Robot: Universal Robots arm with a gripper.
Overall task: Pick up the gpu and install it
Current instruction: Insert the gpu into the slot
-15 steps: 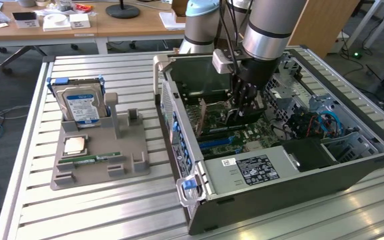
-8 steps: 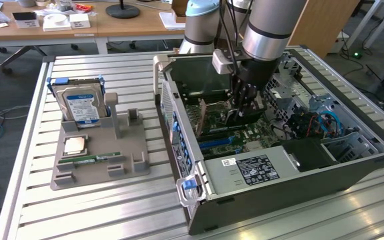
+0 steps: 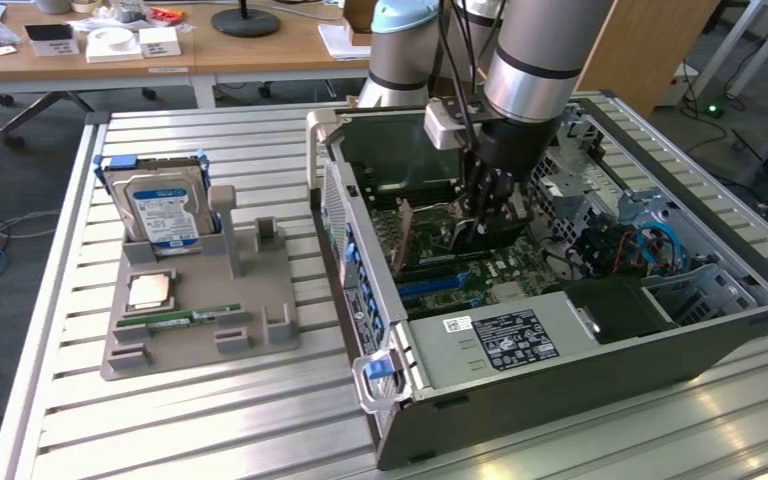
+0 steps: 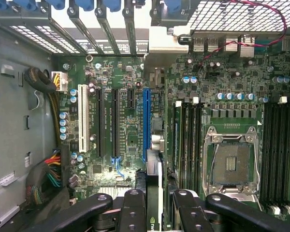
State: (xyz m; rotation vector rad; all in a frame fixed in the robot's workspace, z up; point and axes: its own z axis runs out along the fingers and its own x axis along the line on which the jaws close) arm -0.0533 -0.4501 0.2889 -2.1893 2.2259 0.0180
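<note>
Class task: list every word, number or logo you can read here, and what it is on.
No text can be read.
hard drive label: too small.
grey box label: too small.
motherboard printing: blurred.
gpu logo, partial: unreadable.

The arm (image 3: 544, 45), at the top centre of the exterior view, is built of thick silver-grey tubes. One tube has a black ring around it, and a joint carries a pale blue cap (image 3: 404, 15). Thin black cables (image 3: 460, 60) run down beside the tube. A small whitish box (image 3: 443, 124) sits on the wrist. Below it, the gripper (image 3: 488, 222) is black and narrow. In the wrist view the gripper (image 4: 156, 195) shows as four matte black links. The two outer links are broad and rounded, and the two inner fingers (image 4: 134, 208) are straighter. Each has a round grey pivot pin and small dark screw holes.
</note>
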